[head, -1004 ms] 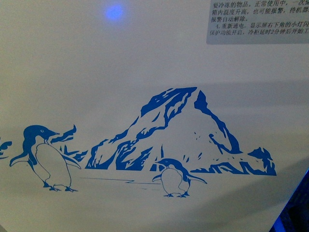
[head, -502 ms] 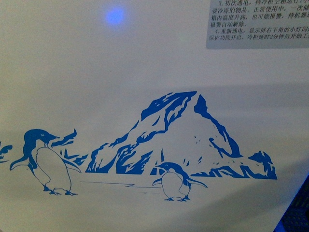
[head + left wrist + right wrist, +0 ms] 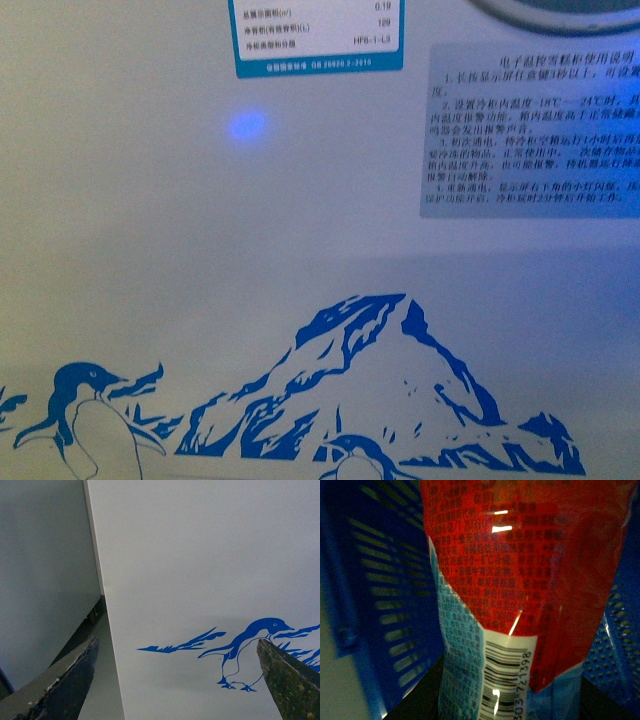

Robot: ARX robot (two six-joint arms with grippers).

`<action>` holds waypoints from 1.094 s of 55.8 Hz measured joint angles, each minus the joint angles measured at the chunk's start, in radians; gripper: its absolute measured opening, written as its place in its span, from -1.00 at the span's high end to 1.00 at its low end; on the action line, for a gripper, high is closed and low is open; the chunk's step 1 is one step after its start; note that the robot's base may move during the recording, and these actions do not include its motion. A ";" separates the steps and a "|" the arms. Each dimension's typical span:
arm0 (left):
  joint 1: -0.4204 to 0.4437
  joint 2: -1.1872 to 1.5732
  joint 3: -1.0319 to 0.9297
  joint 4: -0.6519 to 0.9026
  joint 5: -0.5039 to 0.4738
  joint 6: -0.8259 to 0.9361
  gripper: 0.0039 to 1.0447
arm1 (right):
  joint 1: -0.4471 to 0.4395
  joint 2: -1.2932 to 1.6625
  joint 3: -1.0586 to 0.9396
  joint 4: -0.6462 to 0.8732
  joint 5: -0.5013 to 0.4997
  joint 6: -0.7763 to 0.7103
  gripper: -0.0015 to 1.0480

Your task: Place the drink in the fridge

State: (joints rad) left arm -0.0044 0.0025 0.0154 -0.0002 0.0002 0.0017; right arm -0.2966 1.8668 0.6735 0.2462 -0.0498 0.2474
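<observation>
Fridge (image 3: 150,250) front close ahead, left gripper (image 3: 177,641) open, empty, drink (image 3: 530,555) fills right wrist view, basket (image 3: 385,605) behind, right gripper's hold cannot be told

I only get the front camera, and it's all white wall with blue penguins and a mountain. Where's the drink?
Observer: The right wrist camera is filled by the drink, with its red label and barcode seen close up.
Operator: Is it in the fridge yet?
Observer: Not by the look of it. A blue basket shows on both sides of it there.
Operator: And the other hand?
Observer: The left hand is open with nothing between its fingers. It faces the fridge near a penguin drawing.
</observation>
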 joint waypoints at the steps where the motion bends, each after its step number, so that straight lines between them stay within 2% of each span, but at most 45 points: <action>1: 0.000 0.000 0.000 0.000 0.000 0.000 -0.85 | -0.003 -0.027 -0.004 -0.015 -0.008 -0.007 0.23; 11: 0.000 0.000 0.000 0.000 0.000 0.000 -0.85 | -0.047 -0.515 0.000 -0.257 -0.210 -0.106 0.23; 15: 0.000 0.000 0.000 0.000 0.000 0.000 -0.85 | -0.056 -0.611 0.016 -0.308 -0.262 -0.124 0.23; 17: 0.000 0.000 0.000 0.000 0.000 0.000 -0.85 | -0.068 -0.725 0.046 -0.369 -0.323 -0.140 0.23; 32: 0.000 0.000 0.000 0.000 0.000 0.000 -0.85 | -0.151 -1.043 0.169 -0.517 -0.543 -0.162 0.23; 42: 0.000 0.000 0.000 0.000 0.000 0.000 -0.85 | -0.215 -1.183 0.191 -0.534 -0.629 -0.158 0.23; 47: 0.000 0.000 0.000 0.000 0.000 0.000 -0.85 | -0.229 -1.250 0.187 -0.534 -0.623 -0.156 0.23; 50: 0.000 0.000 0.000 0.000 0.000 0.000 -0.85 | -0.196 -1.292 0.180 -0.523 -0.554 -0.153 0.23; 53: 0.000 0.000 0.000 0.000 0.000 0.000 -0.85 | -0.136 -1.319 0.177 -0.513 -0.472 -0.154 0.23; 58: 0.000 0.000 0.000 0.000 0.000 0.000 -0.85 | 0.041 -1.354 0.155 -0.473 -0.282 -0.175 0.23; 61: 0.000 0.000 0.000 0.000 0.000 0.000 -0.85 | 0.114 -1.360 0.142 -0.453 -0.214 -0.186 0.23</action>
State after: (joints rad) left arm -0.0044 0.0025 0.0154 -0.0002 -0.0002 0.0021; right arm -0.1822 0.5072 0.8150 -0.2066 -0.2642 0.0616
